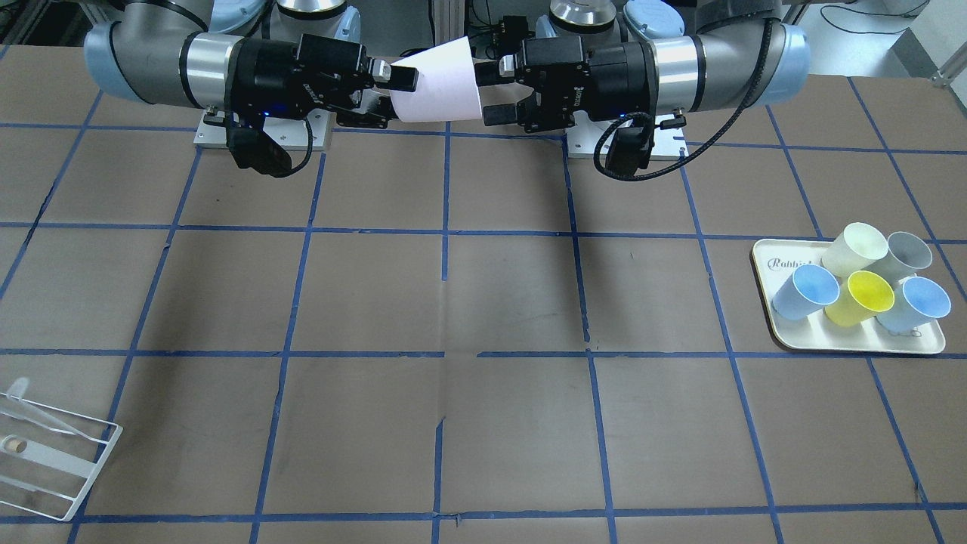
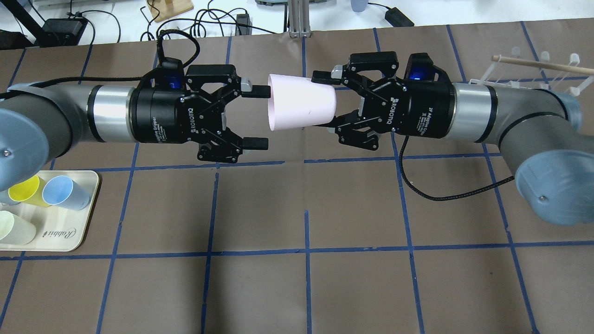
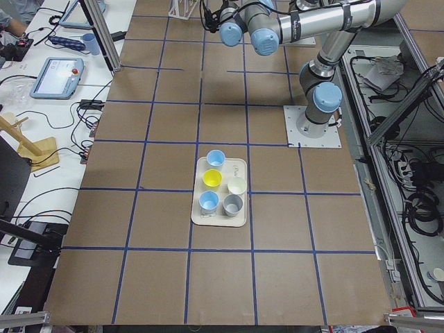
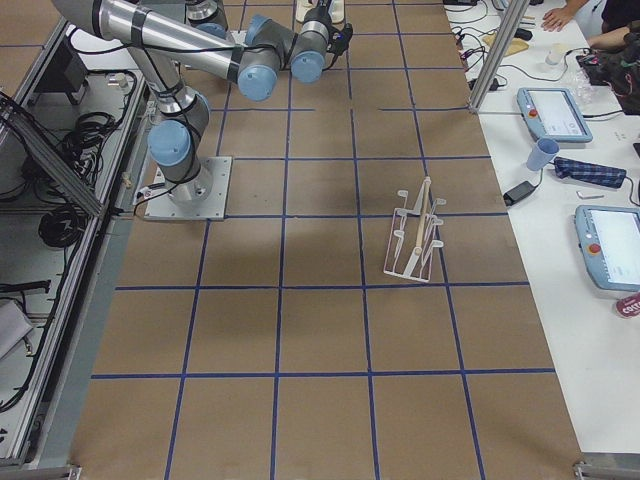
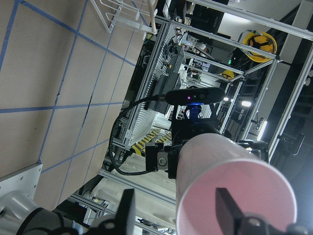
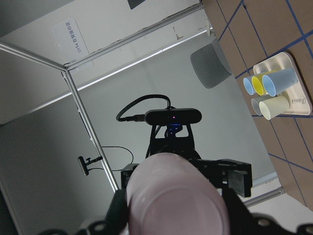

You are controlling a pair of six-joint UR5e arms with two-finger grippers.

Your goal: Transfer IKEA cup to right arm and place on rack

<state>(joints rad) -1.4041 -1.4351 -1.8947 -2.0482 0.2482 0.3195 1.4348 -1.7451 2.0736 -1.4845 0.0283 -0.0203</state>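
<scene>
The pale pink IKEA cup hangs on its side above the table between the two grippers, with its rim toward the left arm. My right gripper is shut on the cup's narrow end, one finger on each side; the right wrist view shows the cup's base between the fingers. My left gripper is open: one finger stands at the rim's mouth, the other is clear to the cup's side. The cup also shows in the front-facing view. The white wire rack stands beyond the right arm, on the table.
A cream tray holds several cups, light blue, yellow, cream and grey, on the left arm's side; it also shows in the overhead view. Blue tape lines cross the brown table. A black cable hangs under the right wrist.
</scene>
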